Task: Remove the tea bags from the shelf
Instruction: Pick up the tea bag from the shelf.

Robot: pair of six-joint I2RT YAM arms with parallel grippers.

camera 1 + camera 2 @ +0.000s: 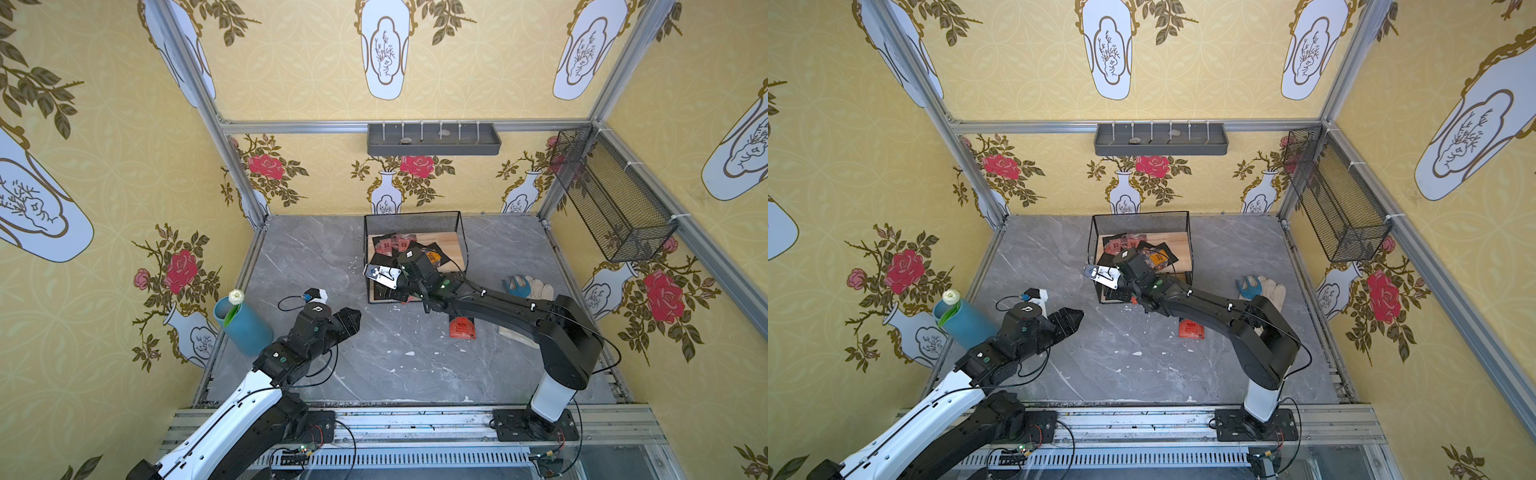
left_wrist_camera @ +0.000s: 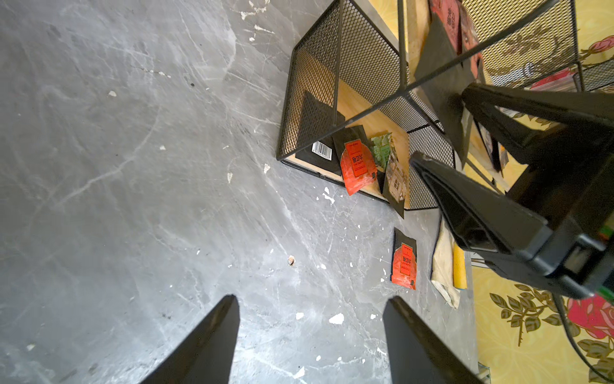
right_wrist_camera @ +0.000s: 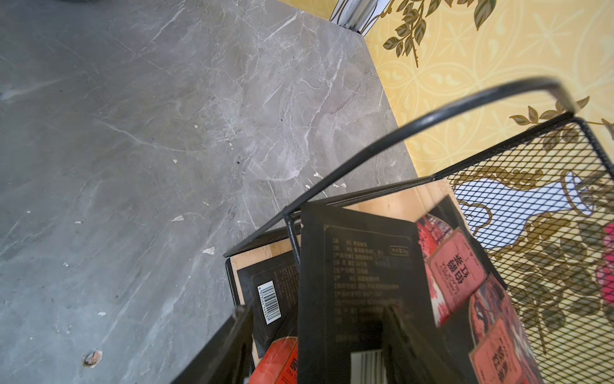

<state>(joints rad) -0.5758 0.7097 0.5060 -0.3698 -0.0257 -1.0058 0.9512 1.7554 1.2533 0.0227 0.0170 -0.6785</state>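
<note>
The shelf (image 1: 452,245) (image 1: 1183,241) stands at the back middle of the grey table, with several tea bags (image 1: 395,243) on its upper board. More lie on the lower board, among them a red one (image 2: 357,166) and a black one with a barcode (image 3: 269,299). My right gripper (image 3: 315,309) (image 2: 438,126) is open at the upper board's front corner. Its fingers straddle a black-backed tea bag (image 3: 358,272); one finger touches it, the other is apart. One red tea bag (image 1: 462,328) (image 2: 404,262) lies on the table. My left gripper (image 1: 357,316) (image 2: 312,299) hovers open and empty over bare table.
A blue vase (image 1: 245,328) with a white flower stands at the left edge. Work gloves (image 1: 528,286) lie right of the shelf. A grey wall tray (image 1: 434,139) hangs on the back wall and a black mesh basket (image 1: 611,195) on the right wall.
</note>
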